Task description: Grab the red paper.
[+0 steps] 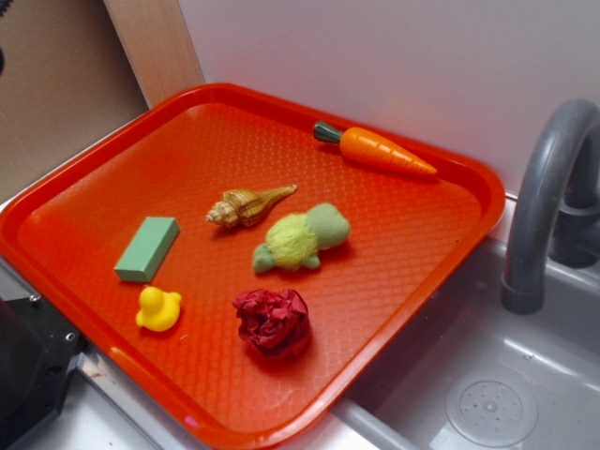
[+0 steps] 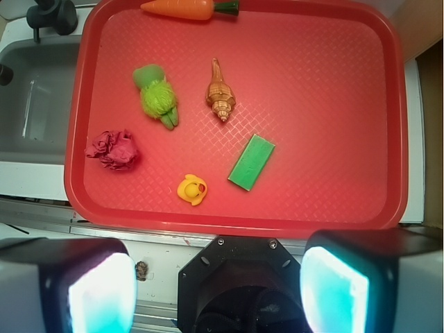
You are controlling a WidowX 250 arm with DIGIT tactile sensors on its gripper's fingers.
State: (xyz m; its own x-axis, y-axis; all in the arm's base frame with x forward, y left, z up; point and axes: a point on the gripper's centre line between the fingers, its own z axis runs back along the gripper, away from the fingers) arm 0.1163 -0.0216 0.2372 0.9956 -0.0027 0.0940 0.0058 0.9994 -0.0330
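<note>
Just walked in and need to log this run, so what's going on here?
A WidowX arm is set to grab the red paper, a crumpled ball near the front edge of the orange-red tray. Nothing is held yet: the gripper hangs open outside the tray's near rim. The yellow duck, green block, seashell, green plush toy and carrot lie untouched.

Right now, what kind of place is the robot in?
Probably a toy kitchen: a grey plastic sink with a faucet, and an orange-red tray holding a toy carrot and a rubber duck.
</note>
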